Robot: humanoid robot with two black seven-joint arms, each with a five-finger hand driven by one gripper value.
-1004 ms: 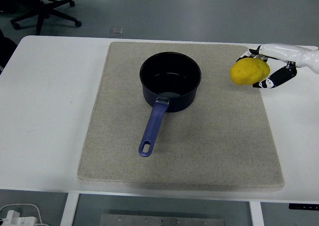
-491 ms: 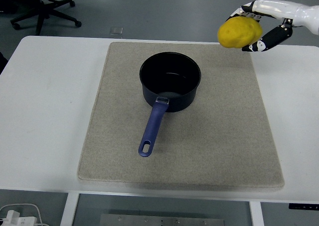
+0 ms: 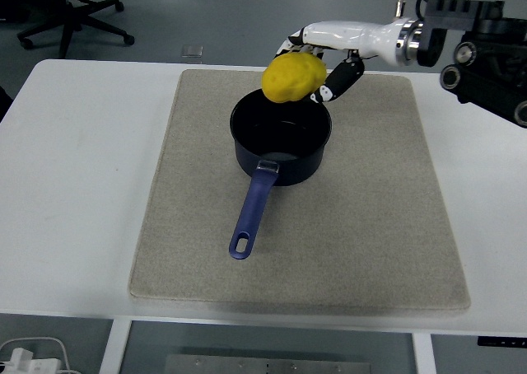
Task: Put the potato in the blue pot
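Note:
A yellow potato (image 3: pixel 292 77) is held in my right hand (image 3: pixel 317 65), whose fingers curl around it from behind. The hand holds it in the air above the far rim of the blue pot (image 3: pixel 282 137). The pot stands open on a beige mat (image 3: pixel 370 217), its inside dark, its blue handle (image 3: pixel 252 212) pointing toward the near edge. My right arm (image 3: pixel 445 44) reaches in from the right edge. My left arm is not in view.
The mat lies on a white table (image 3: pixel 74 184). A black office chair (image 3: pixel 70 16) stands on the floor at the far left. A small clear object (image 3: pixel 192 52) sits beyond the table's far edge.
My right hand has carried the potato up and to the left, from the mat's right edge to above the pot. More of the arm now shows.

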